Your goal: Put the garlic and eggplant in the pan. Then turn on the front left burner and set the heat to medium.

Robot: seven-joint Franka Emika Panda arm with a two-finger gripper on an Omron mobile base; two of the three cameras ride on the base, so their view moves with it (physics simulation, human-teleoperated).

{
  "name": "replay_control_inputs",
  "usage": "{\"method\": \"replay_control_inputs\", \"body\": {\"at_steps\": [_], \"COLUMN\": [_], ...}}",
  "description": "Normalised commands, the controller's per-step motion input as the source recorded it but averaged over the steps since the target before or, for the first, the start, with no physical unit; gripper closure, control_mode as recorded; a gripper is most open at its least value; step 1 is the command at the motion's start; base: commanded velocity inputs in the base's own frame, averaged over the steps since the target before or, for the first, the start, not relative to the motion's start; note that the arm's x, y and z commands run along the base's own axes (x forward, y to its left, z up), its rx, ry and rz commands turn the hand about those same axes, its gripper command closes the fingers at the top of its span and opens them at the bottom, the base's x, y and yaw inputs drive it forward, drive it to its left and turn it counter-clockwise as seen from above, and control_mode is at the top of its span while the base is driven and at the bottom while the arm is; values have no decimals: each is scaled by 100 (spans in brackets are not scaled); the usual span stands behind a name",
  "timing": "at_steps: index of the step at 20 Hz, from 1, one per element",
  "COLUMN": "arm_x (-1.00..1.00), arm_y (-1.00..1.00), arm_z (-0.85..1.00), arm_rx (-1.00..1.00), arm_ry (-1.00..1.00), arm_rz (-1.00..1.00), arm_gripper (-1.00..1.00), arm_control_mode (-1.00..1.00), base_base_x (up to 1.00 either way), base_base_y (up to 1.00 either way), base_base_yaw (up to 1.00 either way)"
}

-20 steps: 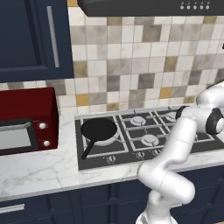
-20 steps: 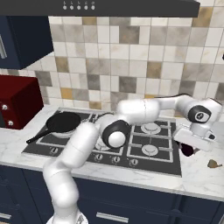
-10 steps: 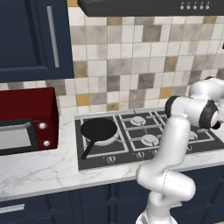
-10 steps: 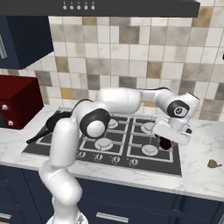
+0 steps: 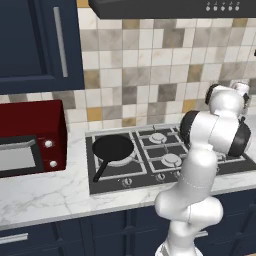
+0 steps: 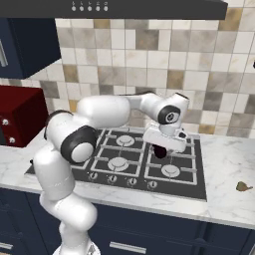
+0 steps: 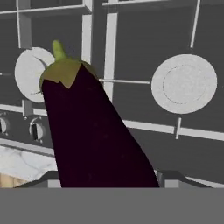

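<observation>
In the hand view the dark purple eggplant (image 7: 94, 135), green stem pointing away, fills the space between the fingers of my gripper (image 7: 107, 181), which is shut on it. In the right base view the gripper (image 6: 167, 145) hangs over the right half of the stove with the eggplant (image 6: 160, 151) showing dark beneath it. The black pan (image 5: 114, 148) sits on the stove's left side, handle towards the front, with the pale ring of the front left burner (image 5: 131, 156) peeking out under its rim. A small tan lump, the garlic (image 6: 241, 187), lies on the counter at the far right.
A red microwave (image 5: 30, 135) stands on the marble counter left of the stove. Silver-capped burners (image 6: 171, 171) and light grey grates lie below the hand. Knobs (image 6: 112, 180) line the stove's front edge. Tiled wall behind, hood above.
The arm has swung left with the eggplant in its grip, from over the counter at the stove's right end to above the right burners.
</observation>
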Motion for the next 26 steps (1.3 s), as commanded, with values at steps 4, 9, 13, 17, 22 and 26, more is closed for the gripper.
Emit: {"method": "replay_control_inputs", "body": {"at_steps": [4,9,13,17,22,26], "arm_x": [51,55,45,29,26,16], "arm_y": [100,100,100,100,99,92], "arm_z": [1,0,0,0,0,0], "arm_rx": [-10,-7,-2,0,0,-1], "arm_ry": [0,0,0,0,0,0], "arm_rz": [-13,-19,-15,-11,-8,-5], "arm_gripper": [100,100,100,100,100,100], "arm_control_mode": [-100,-100,-100,-100,-100,-100], "base_base_x": [0,0,0,0,0,0], "base_base_y": [0,0,0,0,0,0], "base_base_yaw": [0,0,0,0,0,0]}}
